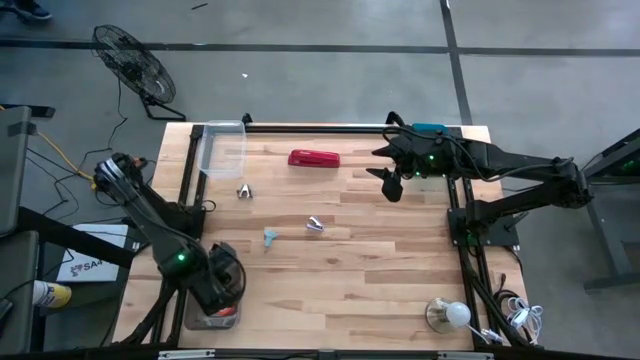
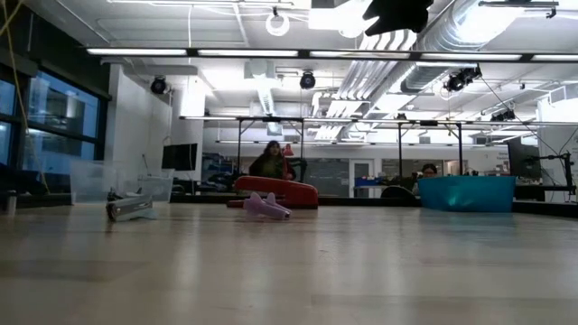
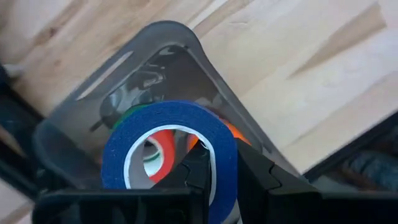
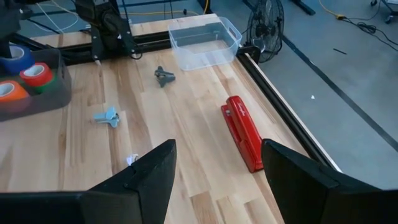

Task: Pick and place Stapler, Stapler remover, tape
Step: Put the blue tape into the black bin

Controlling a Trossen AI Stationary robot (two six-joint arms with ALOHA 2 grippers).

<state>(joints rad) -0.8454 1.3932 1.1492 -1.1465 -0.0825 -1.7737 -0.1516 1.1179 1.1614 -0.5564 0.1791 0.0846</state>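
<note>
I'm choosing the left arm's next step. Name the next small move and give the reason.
Probably lower a little and open, to let the blue roll drop into the bin. The left claw looks closed on the rim of the blue tape roll, which is above the grey bin with other rolls, already clear of the walls. The right claw hangs part open to the right of the stapler.

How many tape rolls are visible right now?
3 at least: a blue roll clamped in the left gripper above the grey bin, and a red roll and an orange roll inside it. More may be hidden.
</note>
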